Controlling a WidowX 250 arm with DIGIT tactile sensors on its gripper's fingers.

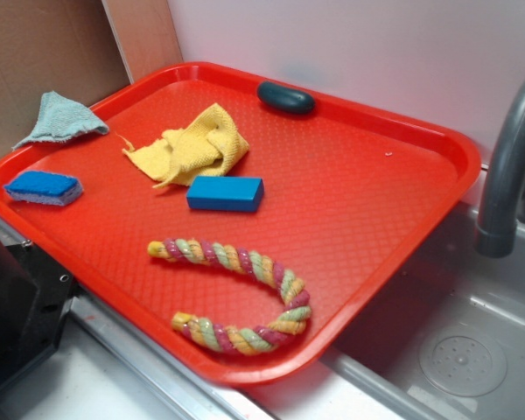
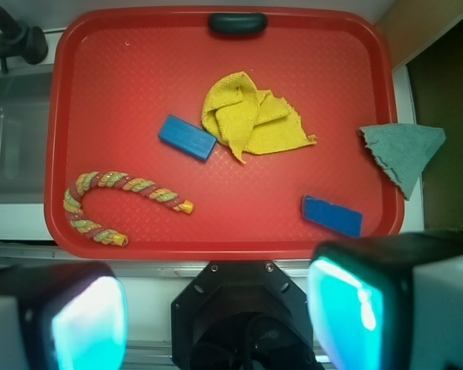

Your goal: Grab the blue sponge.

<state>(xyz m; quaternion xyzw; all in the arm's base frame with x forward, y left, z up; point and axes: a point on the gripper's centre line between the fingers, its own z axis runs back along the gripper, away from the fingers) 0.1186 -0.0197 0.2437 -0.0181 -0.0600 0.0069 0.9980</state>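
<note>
The blue sponge [image 1: 43, 186] lies untouched at the near left edge of the red tray [image 1: 367, 219].

My hand [image 2: 216, 308] hangs high above, fingers [image 2: 347, 308] spread wide and holding nothing, so I judge the whole approach and grasp are left. The fingertips blur at the wrist view's lower edge, and the exterior view does not show the hand.

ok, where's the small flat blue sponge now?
Exterior view: the blue sponge lies at the red plastic tray's left edge, below the teal-grey cloth, apart from the blue block.
</note>
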